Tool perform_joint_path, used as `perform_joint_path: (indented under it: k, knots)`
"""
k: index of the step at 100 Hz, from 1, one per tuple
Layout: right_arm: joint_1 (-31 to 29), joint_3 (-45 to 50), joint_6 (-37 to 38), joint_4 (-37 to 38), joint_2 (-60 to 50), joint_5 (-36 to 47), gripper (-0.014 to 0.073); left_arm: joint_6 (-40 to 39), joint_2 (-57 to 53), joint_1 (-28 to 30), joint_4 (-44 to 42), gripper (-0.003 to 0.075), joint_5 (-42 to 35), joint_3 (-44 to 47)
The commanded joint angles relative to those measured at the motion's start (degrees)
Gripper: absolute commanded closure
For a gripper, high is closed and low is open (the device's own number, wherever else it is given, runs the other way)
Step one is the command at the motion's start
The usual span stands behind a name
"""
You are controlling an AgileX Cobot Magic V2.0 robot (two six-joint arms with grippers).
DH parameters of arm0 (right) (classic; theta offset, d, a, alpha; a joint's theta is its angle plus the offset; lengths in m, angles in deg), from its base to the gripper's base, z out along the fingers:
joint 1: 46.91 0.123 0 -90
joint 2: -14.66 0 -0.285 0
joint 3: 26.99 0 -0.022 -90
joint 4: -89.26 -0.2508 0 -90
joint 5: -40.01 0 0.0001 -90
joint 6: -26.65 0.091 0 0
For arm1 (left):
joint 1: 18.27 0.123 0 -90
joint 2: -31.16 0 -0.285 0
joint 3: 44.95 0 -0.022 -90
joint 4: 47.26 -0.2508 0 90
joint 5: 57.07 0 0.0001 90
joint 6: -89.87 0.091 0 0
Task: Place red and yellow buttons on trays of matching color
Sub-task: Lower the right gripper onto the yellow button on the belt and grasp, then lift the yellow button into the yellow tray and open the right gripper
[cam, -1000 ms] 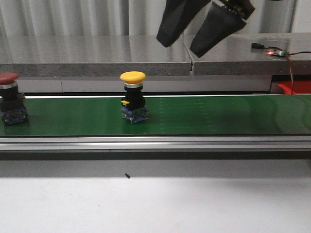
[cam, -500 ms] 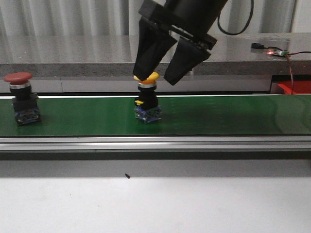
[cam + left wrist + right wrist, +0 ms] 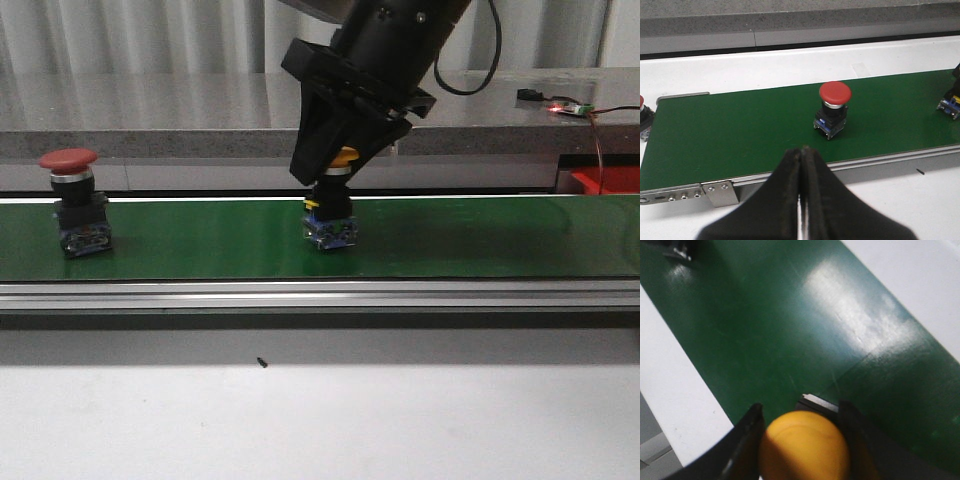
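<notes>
The yellow button [image 3: 330,215] stands upright on the green conveyor belt [image 3: 480,235], near its middle. My right gripper [image 3: 337,168] has come down from above and is shut on its yellow cap [image 3: 804,447], one finger pressed to each side. The red button [image 3: 73,205] stands on the belt at the left, also seen in the left wrist view [image 3: 833,109]. My left gripper [image 3: 802,151] hovers short of the belt's near rail, shut and empty. Part of a red tray [image 3: 606,180] shows at the right edge. No yellow tray is in view.
Another red-capped button [image 3: 643,116] sits at the belt's far left end. A grey stone ledge [image 3: 150,115] runs behind the belt, with a small circuit board [image 3: 570,106] on it. An aluminium rail [image 3: 320,294] borders the belt in front, ahead of white tabletop [image 3: 320,420].
Both buttons have ridden the belt to the right. My right gripper dropped from above the ledge onto the yellow button and closed on its cap.
</notes>
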Motion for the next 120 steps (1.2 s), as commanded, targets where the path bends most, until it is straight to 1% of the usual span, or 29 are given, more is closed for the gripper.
perform_joint_path:
  k: [1,22,38,57,73,99,120]
  knots:
    - [-0.4,-1.7,-0.7,-1.6,-3.4,0.5,0.0383,-0.4,0.0,-0.4,1.6,0.0739,-4.0,-1.5]
    - [-1.9,-1.5,-0.4,-2.0,-6.5,0.3,0.0389,-0.4,0.0,-0.4,1.6,0.0739,-4.0,-1.5]
    - [-4.5,-1.3,0.2,-2.0,-10.5,-0.5,0.0389,-0.4,0.0,-0.4,1.6,0.0739,-4.0,-1.5]
    - [-9.2,4.3,0.9,-2.0,-16.4,0.2,0.0389,-0.4,0.0,-0.4,1.6,0.0739,-4.0,-1.5]
    - [-15.0,11.9,1.5,-2.0,-22.4,3.5,0.0389,-0.4,0.0,-0.4,1.6,0.0739,-4.0,-1.5]
    - [-27.1,23.6,3.0,-2.0,-31.0,7.8,0.0389,-0.4,0.0,-0.4,1.6,0.0739,-4.0,-1.5]
    - [-37.7,29.8,4.4,-2.0,-34.3,8.0,0.0389,-0.4,0.0,-0.4,1.6,0.0739,-4.0,-1.5]
